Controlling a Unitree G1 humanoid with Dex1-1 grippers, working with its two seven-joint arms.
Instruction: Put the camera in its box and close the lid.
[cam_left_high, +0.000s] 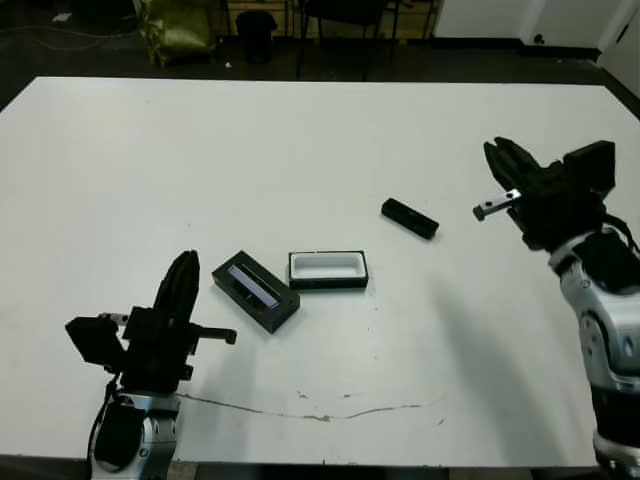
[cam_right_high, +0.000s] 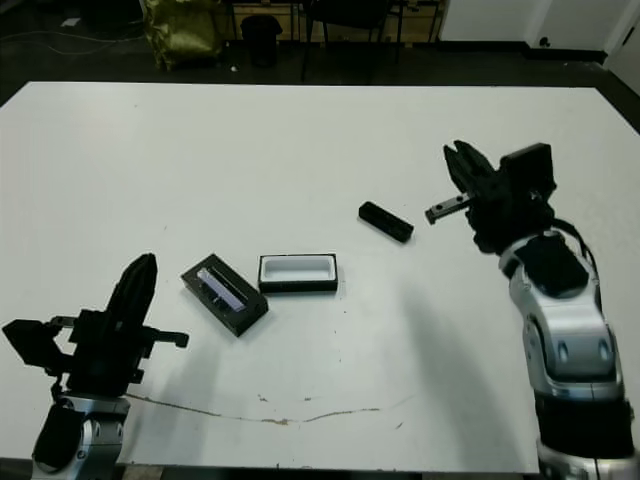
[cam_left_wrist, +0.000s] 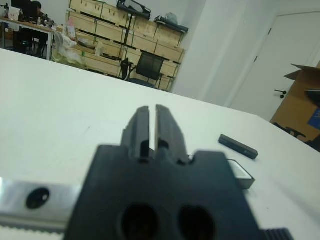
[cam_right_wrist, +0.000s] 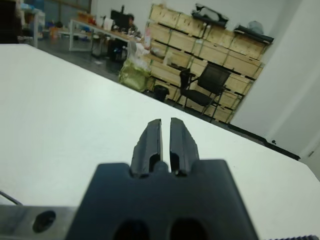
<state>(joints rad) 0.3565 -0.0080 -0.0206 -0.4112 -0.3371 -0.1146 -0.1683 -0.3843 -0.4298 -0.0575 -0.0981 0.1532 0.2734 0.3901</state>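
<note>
Beside the box (cam_left_high: 328, 270), toward the right arm and a little further up the tabletop (cam_left_high: 300, 140), lies the camera (cam_left_high: 409, 218), apart from everything; touching the box's other end, the lid (cam_left_high: 255, 292), panel up. Nothing held: right gripper (cam_left_high: 505, 158) pressed together, hovering near the camera; left gripper (cam_left_high: 180, 285) likewise closed, near the lid. Best to spread the right fingers, square them across the bar's narrow width, then lower. No readable brand or writing anywhere.

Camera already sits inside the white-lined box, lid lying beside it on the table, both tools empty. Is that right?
Not quite. In the left eye view the camera lies on the bare table, apart from the box, which is empty. The lid does lie beside it, and both tools are empty.
</note>
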